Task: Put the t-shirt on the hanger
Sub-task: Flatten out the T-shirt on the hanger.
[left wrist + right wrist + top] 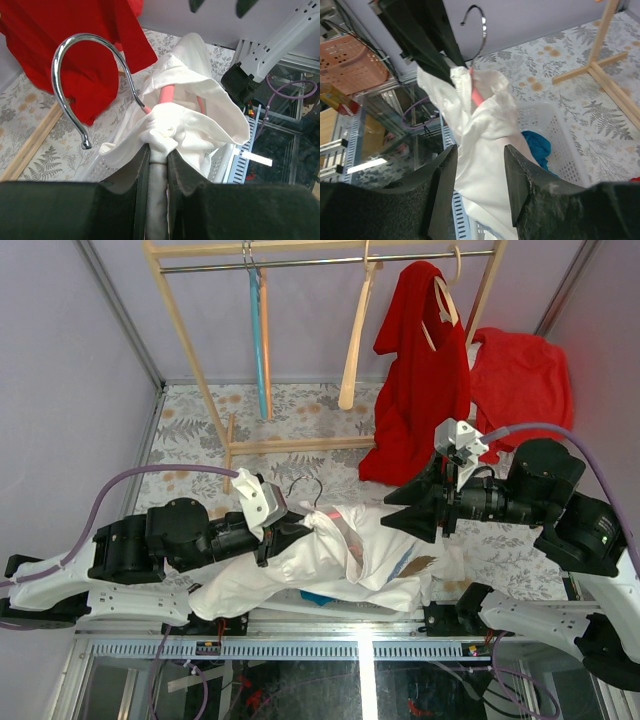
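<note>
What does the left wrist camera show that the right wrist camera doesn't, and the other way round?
Only the left wrist view: the left gripper from behind, pinched shut on a bunched wad of fabric, and a red garment behind the hook.
Only the right wrist view: a blue cloth, an orange crate, and the right gripper open.
Both: the t-shirt, the hanger and its metal hook.

Clamped between the matt black plastic fingers (185,185) of my left gripper (157,150), the printed white cotton t-shirt (200,100) is soft, matt, creased cloth. Just beyond those jaws the thin pale pink plastic hanger (166,94) looks smooth, its metal wire hook (95,42) mirror-glossy chrome. Beyond my right jaws I see a white perforated plastic basket (560,135), faintly shiny.
</note>
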